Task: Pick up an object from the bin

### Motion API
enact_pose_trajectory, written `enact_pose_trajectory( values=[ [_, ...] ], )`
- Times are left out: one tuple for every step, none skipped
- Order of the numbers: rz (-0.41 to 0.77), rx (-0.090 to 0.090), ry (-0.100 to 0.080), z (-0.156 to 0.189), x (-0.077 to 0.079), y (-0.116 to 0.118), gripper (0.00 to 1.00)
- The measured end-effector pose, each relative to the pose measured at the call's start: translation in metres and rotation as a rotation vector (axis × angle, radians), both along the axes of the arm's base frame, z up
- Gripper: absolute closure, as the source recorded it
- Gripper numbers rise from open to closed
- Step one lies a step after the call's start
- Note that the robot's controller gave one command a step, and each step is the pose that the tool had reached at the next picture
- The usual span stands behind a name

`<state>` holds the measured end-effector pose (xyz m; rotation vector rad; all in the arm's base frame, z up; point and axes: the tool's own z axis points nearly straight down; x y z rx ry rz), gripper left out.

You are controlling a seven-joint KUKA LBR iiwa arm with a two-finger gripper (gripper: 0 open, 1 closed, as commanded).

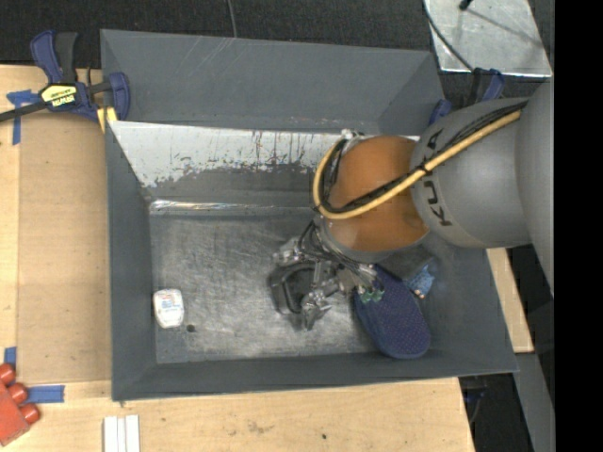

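In the camera view, the arm (485,182) is reaching in from the right over the bin's far right corner, its grey body angling down toward the floor. An orange cover (372,205) is sitting at the wrist, with a yellow cable (429,163) looping round it. Below the cover, the gripper (306,298) is hanging low over the floor, right of the middle and toward the near wall. Whether it is released, clenched or grasping anything cannot be told.

Just beside it on the right, a dark blue oval pad (396,326) is lying flat on the floor, close to the near right corner. A small blue piece (423,279) is showing behind the pad, near the right wall. Well apart, a small white object (169,307) is lying alone near the left wall.

The grey bin (130,281) is showing a scuffed metal floor and sloping walls, the far one scratched.
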<state>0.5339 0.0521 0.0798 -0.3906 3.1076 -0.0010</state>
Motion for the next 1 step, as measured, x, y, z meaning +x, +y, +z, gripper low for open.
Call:
enact_pose_trajectory(
  values=[
    [0.222,-0.002,0.006,0.1675,-0.0036,-0.0300,1.00]
  ],
)
